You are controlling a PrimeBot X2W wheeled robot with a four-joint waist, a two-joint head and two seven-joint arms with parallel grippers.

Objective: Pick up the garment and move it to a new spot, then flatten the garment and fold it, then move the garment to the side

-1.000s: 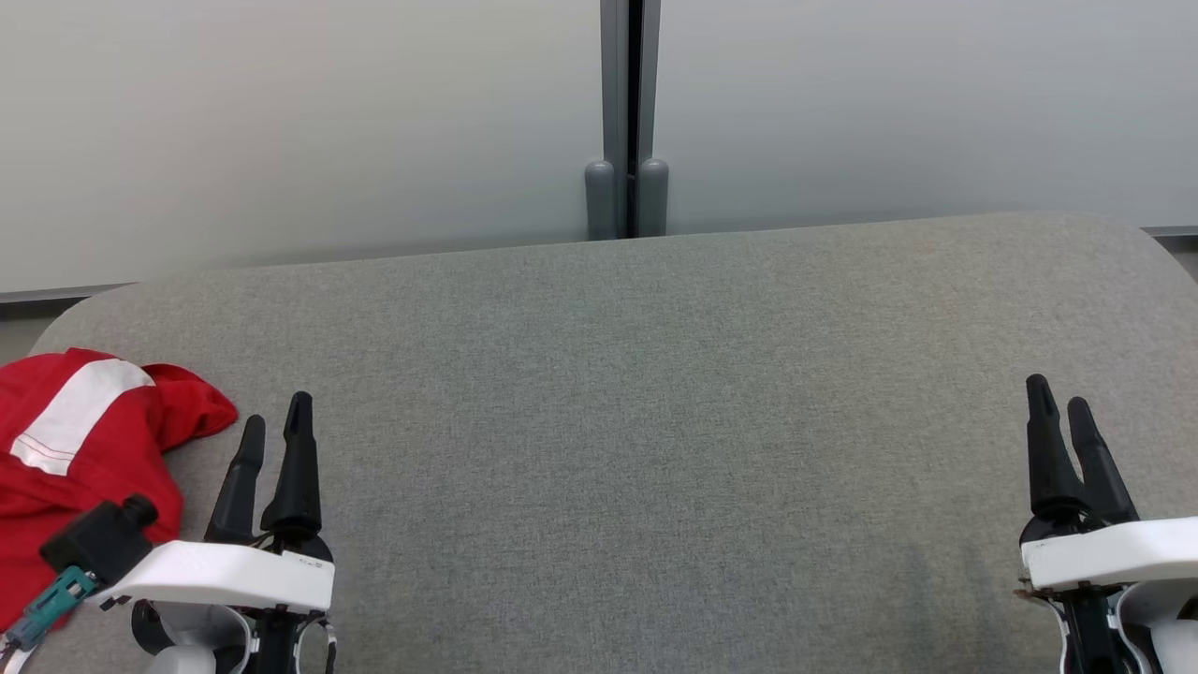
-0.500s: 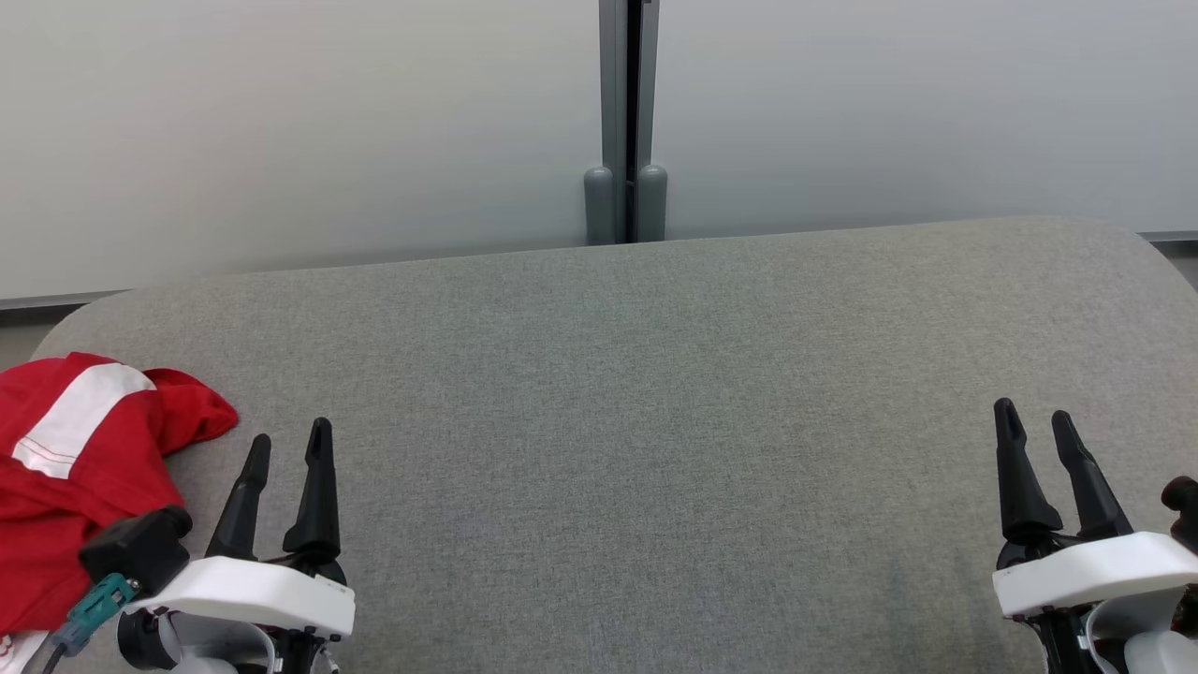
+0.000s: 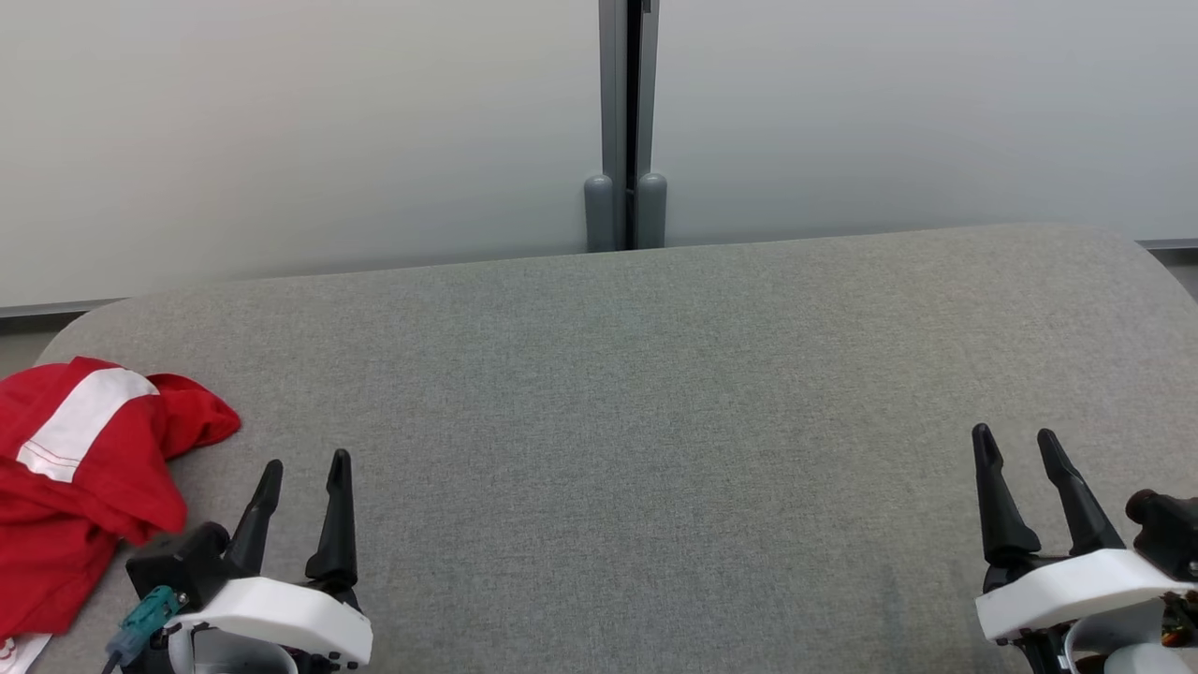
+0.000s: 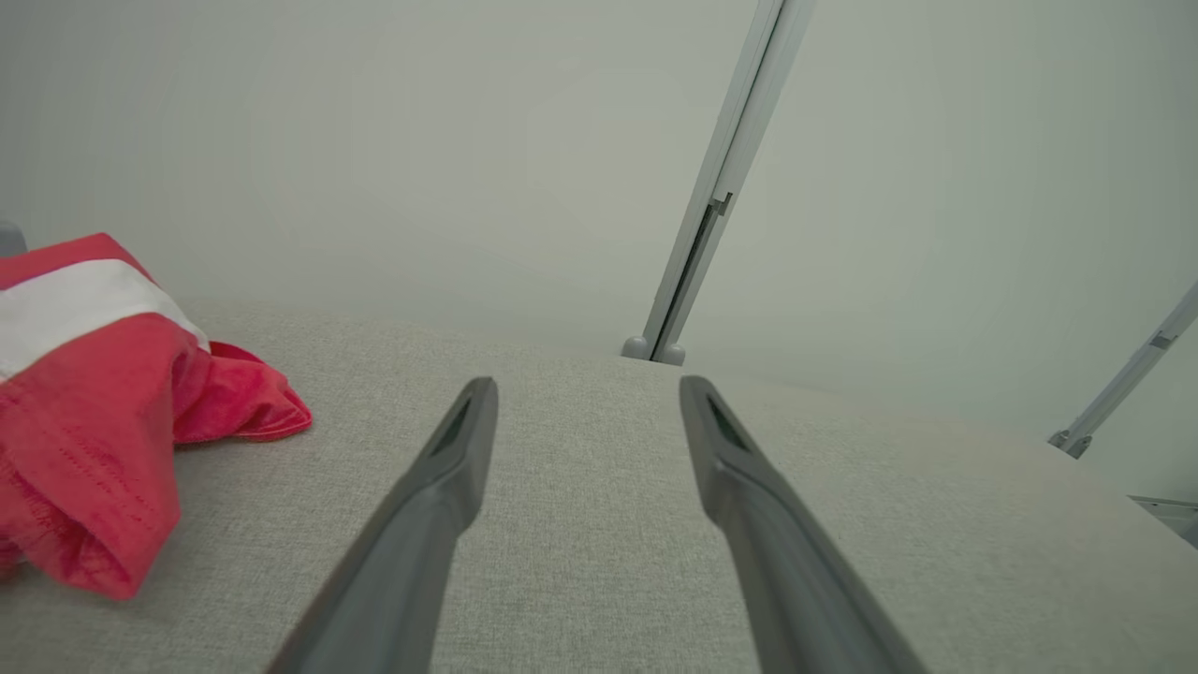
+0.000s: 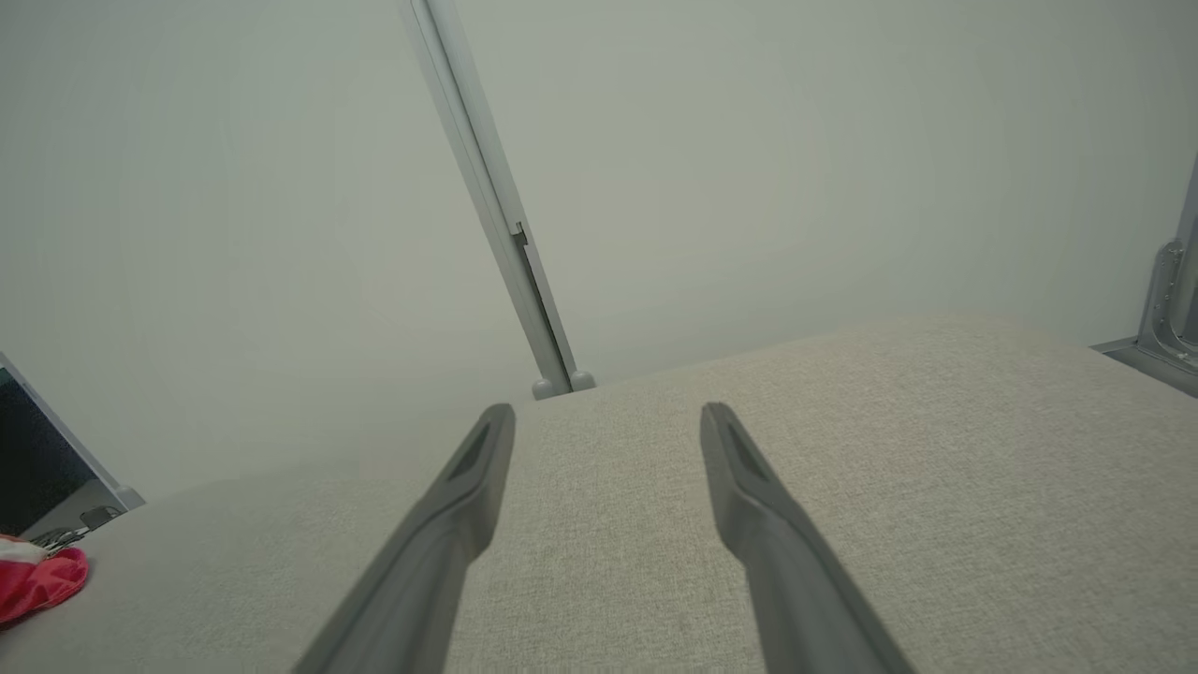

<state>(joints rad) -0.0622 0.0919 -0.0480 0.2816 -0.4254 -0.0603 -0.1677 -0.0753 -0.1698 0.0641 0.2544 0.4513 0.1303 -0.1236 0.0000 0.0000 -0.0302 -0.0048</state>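
In the head view, the red, white-striped garment (image 3: 84, 468) lay crumpled at the left end of the grey tabletop (image 3: 636, 421). It was just beside the left tool (image 3: 307, 461), whose jaws stood wide and empty. The right tool (image 3: 1013, 433), equally wide and empty, was over the right end. In the left wrist view, the garment (image 4: 84, 393) lay left of the spread jaws, apart from them. In the right wrist view, a red edge of it (image 5: 37, 580) showed far left.
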